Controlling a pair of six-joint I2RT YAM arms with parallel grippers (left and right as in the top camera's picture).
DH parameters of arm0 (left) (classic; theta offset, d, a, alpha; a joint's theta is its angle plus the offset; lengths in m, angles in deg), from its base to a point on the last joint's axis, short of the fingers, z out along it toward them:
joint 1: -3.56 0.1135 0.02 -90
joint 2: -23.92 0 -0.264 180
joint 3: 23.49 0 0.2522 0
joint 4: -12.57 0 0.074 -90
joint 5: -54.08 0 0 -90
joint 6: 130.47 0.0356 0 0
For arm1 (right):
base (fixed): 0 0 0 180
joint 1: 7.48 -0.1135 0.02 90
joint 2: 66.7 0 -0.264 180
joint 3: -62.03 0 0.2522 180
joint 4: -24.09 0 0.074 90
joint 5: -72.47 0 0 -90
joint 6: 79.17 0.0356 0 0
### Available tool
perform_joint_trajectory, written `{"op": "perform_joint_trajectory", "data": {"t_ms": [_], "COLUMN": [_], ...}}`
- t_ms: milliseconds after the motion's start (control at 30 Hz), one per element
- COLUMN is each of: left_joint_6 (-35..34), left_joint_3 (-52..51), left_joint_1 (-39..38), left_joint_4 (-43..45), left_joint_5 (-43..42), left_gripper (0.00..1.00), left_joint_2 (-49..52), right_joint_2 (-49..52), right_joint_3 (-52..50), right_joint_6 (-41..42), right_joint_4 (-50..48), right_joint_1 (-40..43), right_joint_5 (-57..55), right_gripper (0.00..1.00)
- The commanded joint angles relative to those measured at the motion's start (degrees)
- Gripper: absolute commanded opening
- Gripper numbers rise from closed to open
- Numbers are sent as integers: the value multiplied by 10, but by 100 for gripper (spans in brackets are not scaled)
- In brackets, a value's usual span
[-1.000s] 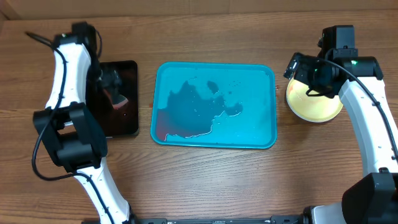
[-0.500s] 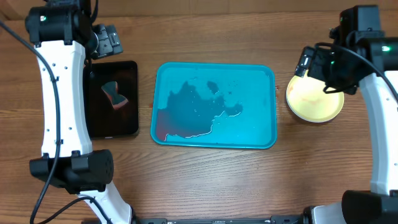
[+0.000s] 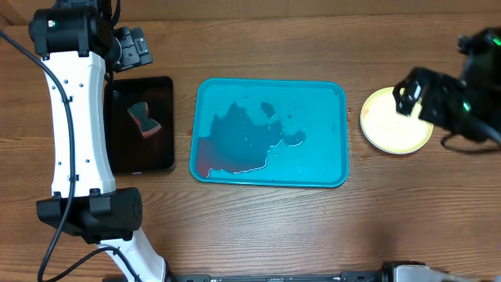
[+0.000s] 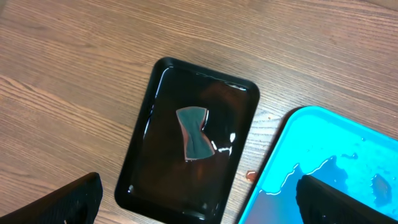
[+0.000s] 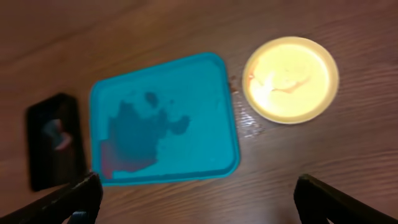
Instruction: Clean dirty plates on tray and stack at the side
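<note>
Now the left gripper (image 3: pixel 135 48) hangs higher near the desk's far-left corner, jaws wide, by the black tray (image 3: pixel 162 153) and its sponge (image 3: pixel 143 117). The turquoise tray (image 3: pixel 317 168) lies mid-desk with its long axis left-to-right and reddish water pooled on its left side. The right gripper (image 3: pixel 409 92), jaws wide, has drawn toward the right edge, still over the yellow plate's far rim. Only the right wrist view shows that plate whole.

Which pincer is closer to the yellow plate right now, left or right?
Right. The right pincer hovers over the yellow plate's far rim. The left pincer is on the opposite side, past the turquoise tray, just beyond the black tray's far edge.
</note>
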Motion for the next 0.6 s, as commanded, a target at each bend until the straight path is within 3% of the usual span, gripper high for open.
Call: {"op": "perform_joint_trajectory", "data": {"t_ms": [0, 100, 267, 567], "left_joint_6": [-4, -4, -4, -4], "left_joint_3": [4, 4, 4, 4], "left_joint_1": [3, 3, 3, 3], "left_joint_4": [1, 1, 1, 1], "left_joint_5": [-1, -1, -1, -1], "left_gripper": [100, 100, 100, 100], "left_joint_2": [5, 5, 5, 5], "right_joint_2": [-23, -32, -43, -83], "right_joint_3": [14, 14, 13, -2], "right_joint_6": [-8, -8, -84, -88], "right_joint_4": [-1, -1, -1, -8], "right_joint_1": [0, 0, 0, 0], "right_joint_5": [59, 58, 43, 21], "right_gripper": [100, 100, 100, 100]}}
